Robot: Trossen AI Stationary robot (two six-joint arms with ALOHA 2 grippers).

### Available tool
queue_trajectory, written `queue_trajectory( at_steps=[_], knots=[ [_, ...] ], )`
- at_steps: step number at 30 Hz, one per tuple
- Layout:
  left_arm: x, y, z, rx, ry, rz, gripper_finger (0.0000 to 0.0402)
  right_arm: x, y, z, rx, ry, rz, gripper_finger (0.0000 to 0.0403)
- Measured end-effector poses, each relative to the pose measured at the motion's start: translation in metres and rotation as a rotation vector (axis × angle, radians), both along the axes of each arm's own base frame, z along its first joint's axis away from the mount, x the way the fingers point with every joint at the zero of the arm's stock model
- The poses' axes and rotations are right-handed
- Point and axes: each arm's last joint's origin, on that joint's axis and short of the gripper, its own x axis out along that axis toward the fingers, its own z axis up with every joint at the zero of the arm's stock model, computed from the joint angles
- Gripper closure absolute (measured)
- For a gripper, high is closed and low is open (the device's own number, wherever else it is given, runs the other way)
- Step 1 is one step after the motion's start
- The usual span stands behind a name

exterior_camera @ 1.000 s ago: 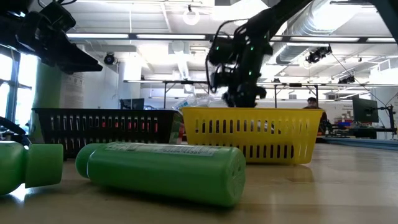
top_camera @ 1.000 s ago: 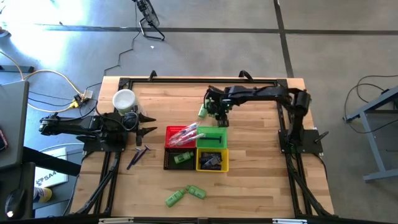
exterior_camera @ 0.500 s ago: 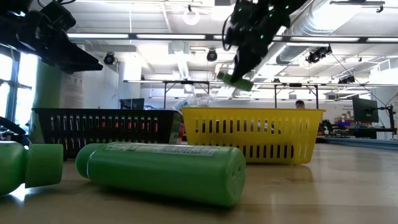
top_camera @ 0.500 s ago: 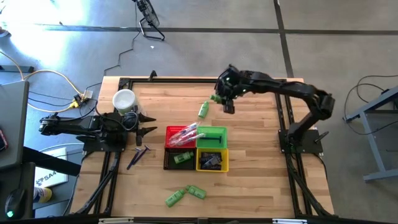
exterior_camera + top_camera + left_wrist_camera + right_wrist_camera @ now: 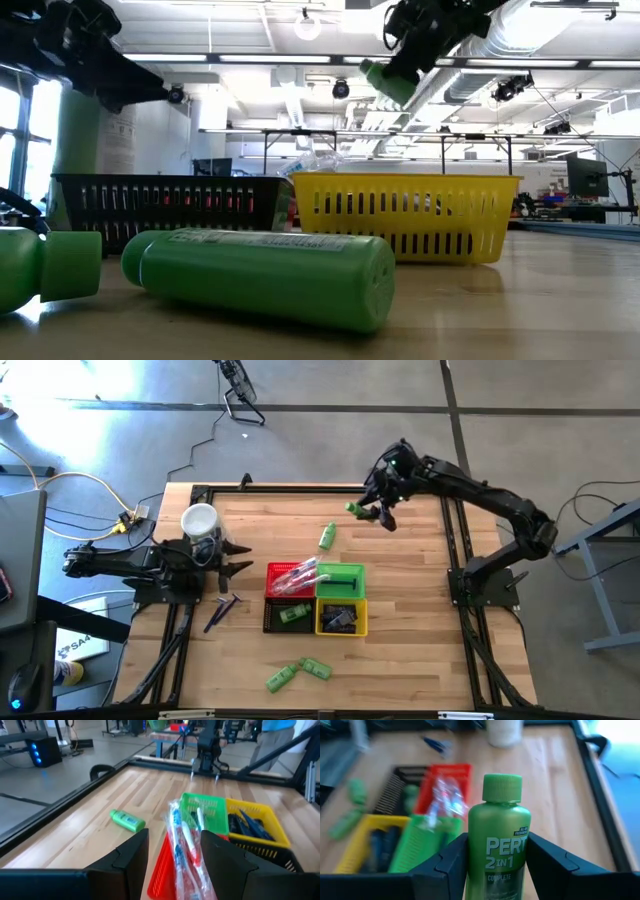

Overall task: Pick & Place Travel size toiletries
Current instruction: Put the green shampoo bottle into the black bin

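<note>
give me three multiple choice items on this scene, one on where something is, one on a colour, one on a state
1. Where is the white cup?
A. inside the yellow basket
B. on the table near the left tool
C. in the right tool

2. What colour is the basket that holds the clear toothbrush packs?
A. red
B. yellow
C. black

3. What is the state of the right tool?
A. open and empty over the baskets
B. resting on the table
C. shut on a green bottle, raised above the table

Answers:
1 B, the high view shows it beside the left tool.
2 A, the packs lie in the red basket.
3 C, the right wrist view shows the green bottle between its fingers.
</note>
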Motion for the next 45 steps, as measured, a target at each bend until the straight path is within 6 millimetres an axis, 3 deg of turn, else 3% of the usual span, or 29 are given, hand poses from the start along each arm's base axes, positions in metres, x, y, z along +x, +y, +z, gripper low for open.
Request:
queue_trajectory(
  at_steps=[13, 24, 32, 37, 45],
  knots=[
    [0.003, 0.000, 0.010, 0.002, -0.102, 0.007, 0.0226, 0.000, -0.005, 0.007, 0.048, -0.208, 0.233, 0.0237],
    [0.021, 0.000, 0.008, -0.014, -0.074, 0.059, 0.0226, 0.034, 0.002, -0.012, 0.049, -0.213, 0.301, 0.0237],
    [0.033, 0.000, 0.005, -0.012, -0.053, 0.062, 0.0226, 0.069, 0.031, -0.024, 0.010, -0.184, 0.298, 0.0238],
    [0.034, 0.000, 0.004, -0.013, -0.049, 0.061, 0.0226, 0.090, 0.063, -0.024, -0.070, -0.172, 0.250, 0.0239],
    [0.034, 0.000, 0.004, -0.008, -0.046, 0.061, 0.0226, 0.112, 0.109, -0.024, -0.055, -0.201, 0.226, 0.0238]
  ],
)
